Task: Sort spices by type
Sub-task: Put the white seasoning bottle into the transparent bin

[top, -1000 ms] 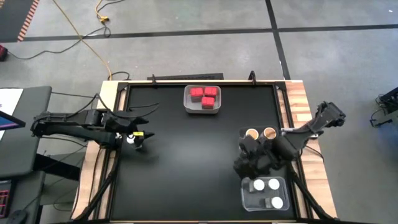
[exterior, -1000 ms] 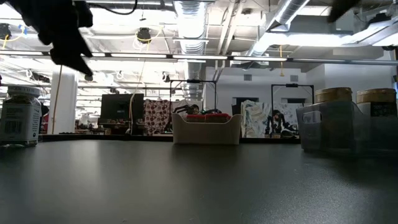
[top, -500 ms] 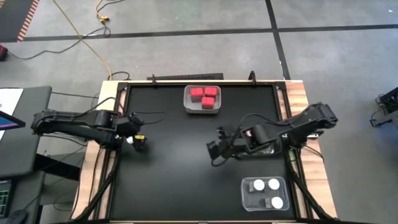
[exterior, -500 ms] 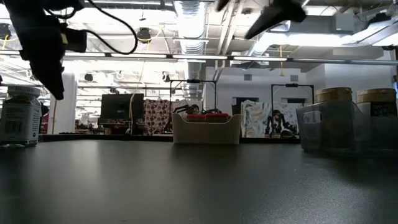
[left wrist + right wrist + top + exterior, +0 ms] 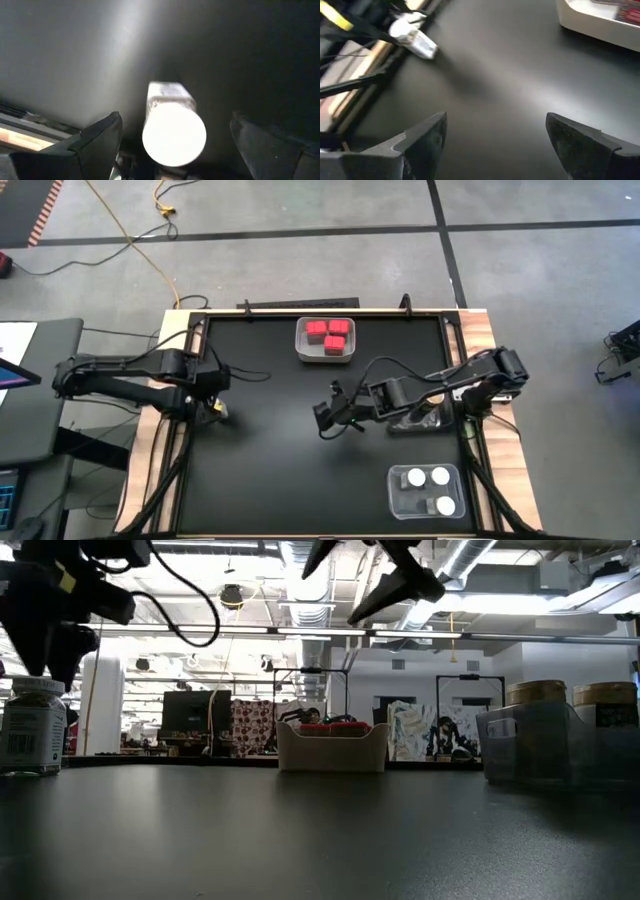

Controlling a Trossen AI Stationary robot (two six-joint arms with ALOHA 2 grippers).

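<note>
White-lidded spice jar stands alone at the table's left edge, looks small, rigid and light, with a smooth wall that could slip, so I'd pinch it across the body under the lid. Left gripper hangs right over it, fingers spread wide either side, nothing held. Right gripper sits mid-table, also wide and empty.
</note>
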